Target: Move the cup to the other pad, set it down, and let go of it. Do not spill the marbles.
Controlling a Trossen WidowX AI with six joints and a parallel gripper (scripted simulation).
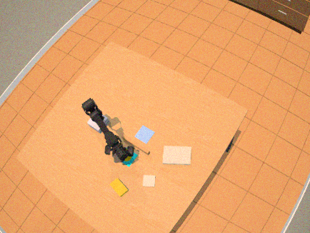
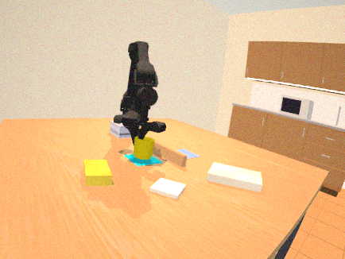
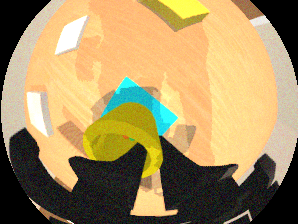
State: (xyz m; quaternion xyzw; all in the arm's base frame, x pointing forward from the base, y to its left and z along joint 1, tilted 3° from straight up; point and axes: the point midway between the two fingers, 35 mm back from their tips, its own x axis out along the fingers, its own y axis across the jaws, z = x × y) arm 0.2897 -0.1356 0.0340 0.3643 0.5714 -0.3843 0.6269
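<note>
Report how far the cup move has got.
Done: the yellow cup has been carried to the turquoise pad and stands upright over it. In hand: the gripper has its jaws shut on the cup's rim. Left: confirm that the cup rests on the pad, then open the jaws and withdraw.

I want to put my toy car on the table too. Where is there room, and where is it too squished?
Room: the wide bare table beyond the pale blue pad, and the near corner below the yellow block. Squished: the middle, where the gripper holds the yellow cup over the cyan pad, beside the wooden bar, small white block and big white slab.
</note>
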